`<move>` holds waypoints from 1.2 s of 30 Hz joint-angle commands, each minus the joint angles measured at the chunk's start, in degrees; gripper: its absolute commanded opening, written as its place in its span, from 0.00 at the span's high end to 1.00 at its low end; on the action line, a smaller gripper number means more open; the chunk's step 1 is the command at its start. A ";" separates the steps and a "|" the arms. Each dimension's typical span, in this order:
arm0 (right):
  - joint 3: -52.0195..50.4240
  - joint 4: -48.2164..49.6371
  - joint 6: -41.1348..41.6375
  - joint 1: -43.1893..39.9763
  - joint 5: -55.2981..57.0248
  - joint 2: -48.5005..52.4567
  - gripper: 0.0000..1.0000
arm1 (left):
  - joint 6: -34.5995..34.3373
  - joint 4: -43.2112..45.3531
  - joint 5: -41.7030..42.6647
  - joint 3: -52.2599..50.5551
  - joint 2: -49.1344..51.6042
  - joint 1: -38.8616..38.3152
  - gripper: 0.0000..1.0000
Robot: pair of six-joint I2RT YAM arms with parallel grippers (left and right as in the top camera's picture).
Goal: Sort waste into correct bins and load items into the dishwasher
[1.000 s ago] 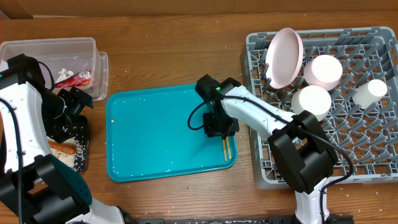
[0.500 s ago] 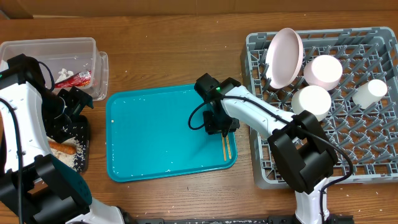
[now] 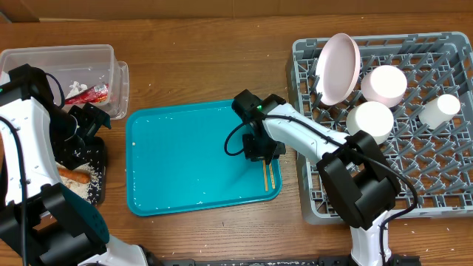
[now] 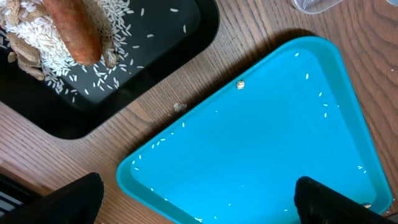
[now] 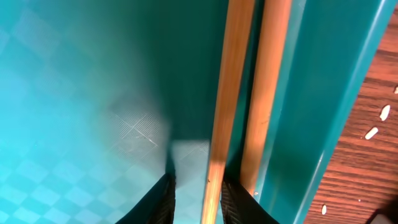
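From above, looks nearly done: pale round plate (image 3: 338, 68), pale bowl (image 3: 383, 84) and small white cup (image 3: 440, 111) up in the big grey plastic dish rack (image 3: 443, 185) at the right, only the thin wooden chopsticks (image 3: 270, 176) left at the lower right edge of the teal serving tray (image 3: 185, 162), under the right gripper (image 3: 260, 151). In the left wrist view, left gripper (image 4: 202, 202) spread wide and holding nothing, small reddish-brown sausage (image 4: 74, 28) in the shallow black tray (image 4: 155, 56) at upper left. In the right wrist view, dark fingers (image 5: 163, 199) on each side of one chopstick; cannot tell if squeezing yet.

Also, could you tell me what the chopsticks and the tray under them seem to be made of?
The chopsticks look like wood or bamboo, matte, with lengthwise grain. The tray is probably plastic: teal, slightly glossy, with a moulded checker texture.
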 commanded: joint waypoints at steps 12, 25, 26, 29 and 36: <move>1.46 -3.39 1.22 0.39 -1.42 0.59 0.96 | -0.72 0.00 0.22 -0.20 0.09 0.22 0.00; 18.82 -15.13 -1.84 -4.00 5.60 -10.58 0.96 | -0.72 0.00 0.22 -0.20 0.09 0.22 0.00; 19.82 -15.89 -1.86 -5.18 7.45 -11.61 0.96 | -0.70 0.00 0.22 -0.20 0.09 0.22 0.00; 21.49 -16.96 -6.34 -9.53 8.52 -13.90 0.96 | -0.70 0.00 0.22 -0.20 0.09 0.22 0.00; 20.35 -14.08 -16.48 -20.17 6.80 -14.29 0.96 | -0.70 0.00 0.22 -0.20 0.09 0.22 0.00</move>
